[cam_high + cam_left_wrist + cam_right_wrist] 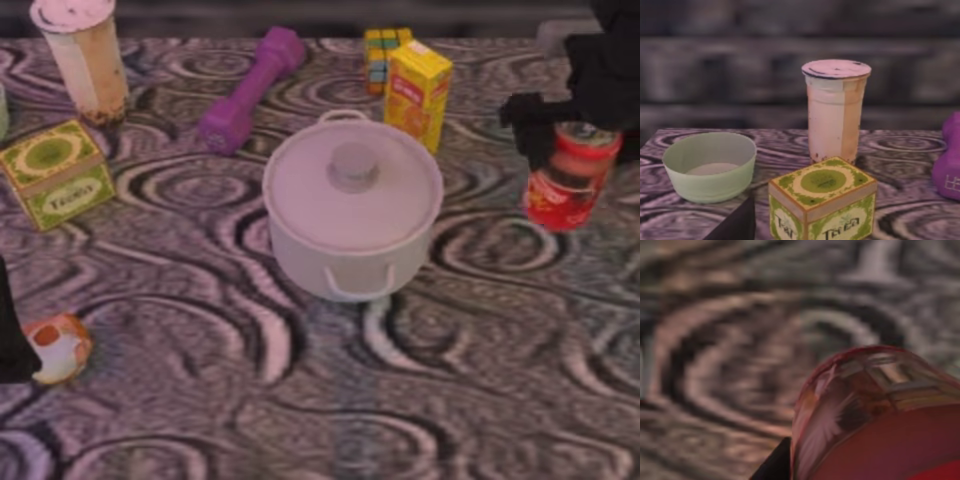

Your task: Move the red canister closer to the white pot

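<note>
The red canister (563, 185) stands near the table's right edge, well to the right of the large white pot (352, 205), which sits mid-table with its lid on. My right gripper (575, 137) comes down from the far right and is shut on the red canister around its top, with one black finger (528, 125) pressed against its left side. In the right wrist view the red canister (880, 415) fills the near corner, with a dark finger (777, 465) against it. My left gripper (10, 340) is parked at the left edge, open and holding nothing.
A yellow juice box (418, 92) and a coloured cube (383, 50) stand behind the pot. A purple dumbbell (250, 90), a beige cylinder with a white lid (85, 60), a green tea box (57, 172), a pale green bowl (710, 165) and an orange-white object (60, 347) occupy the left.
</note>
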Action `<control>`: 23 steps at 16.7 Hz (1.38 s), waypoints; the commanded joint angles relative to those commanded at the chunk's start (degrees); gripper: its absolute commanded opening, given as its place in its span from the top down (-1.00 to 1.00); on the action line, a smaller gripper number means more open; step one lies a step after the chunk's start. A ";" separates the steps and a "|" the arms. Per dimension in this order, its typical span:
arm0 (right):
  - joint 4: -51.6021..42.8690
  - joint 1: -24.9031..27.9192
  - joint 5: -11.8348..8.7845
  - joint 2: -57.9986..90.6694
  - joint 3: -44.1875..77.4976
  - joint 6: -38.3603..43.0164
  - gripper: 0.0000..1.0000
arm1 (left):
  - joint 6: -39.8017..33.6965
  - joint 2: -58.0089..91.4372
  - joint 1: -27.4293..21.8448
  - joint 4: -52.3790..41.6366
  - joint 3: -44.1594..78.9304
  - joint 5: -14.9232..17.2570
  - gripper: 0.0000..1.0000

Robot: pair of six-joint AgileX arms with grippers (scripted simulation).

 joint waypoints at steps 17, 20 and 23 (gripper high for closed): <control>12.39 3.47 1.62 3.09 -9.03 6.39 1.00 | 0.00 0.00 0.00 0.00 0.00 0.00 -1.00; 12.39 3.47 1.62 3.09 -9.03 6.39 1.00 | 0.00 0.00 0.00 0.00 0.00 0.00 -1.00; 12.39 3.47 1.62 3.09 -9.03 6.39 0.55 | 0.00 0.00 0.00 0.00 0.00 0.00 -1.00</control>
